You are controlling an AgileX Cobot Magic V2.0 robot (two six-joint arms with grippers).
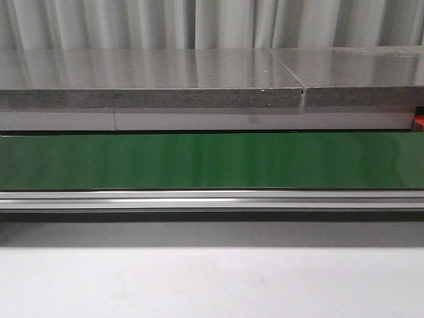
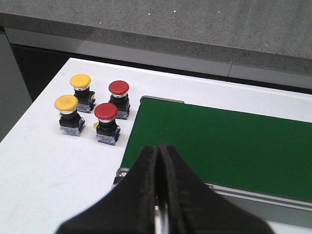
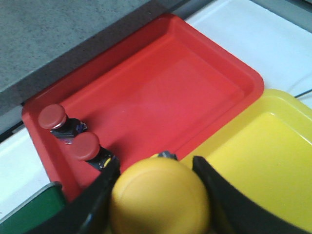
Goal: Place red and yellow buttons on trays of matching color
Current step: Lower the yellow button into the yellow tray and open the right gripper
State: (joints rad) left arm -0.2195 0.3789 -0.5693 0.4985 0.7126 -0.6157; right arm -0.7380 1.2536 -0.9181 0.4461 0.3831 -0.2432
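In the left wrist view two yellow buttons (image 2: 80, 81) (image 2: 66, 104) and two red buttons (image 2: 118, 87) (image 2: 106, 112) stand on the white table beside the green belt's end. My left gripper (image 2: 158, 148) is shut and empty, above the belt's near corner. In the right wrist view my right gripper (image 3: 156, 170) is shut on a yellow button (image 3: 159, 195), held above the border between the red tray (image 3: 165, 92) and the yellow tray (image 3: 263, 170). Two red buttons (image 3: 52, 117) (image 3: 87, 146) lie in the red tray's corner. Neither gripper shows in the front view.
The green conveyor belt (image 1: 212, 160) runs across the front view, with a metal rail in front and a grey stone shelf (image 1: 152, 79) behind. The belt also shows in the left wrist view (image 2: 234, 141). White table (image 2: 44, 170) surrounds the buttons.
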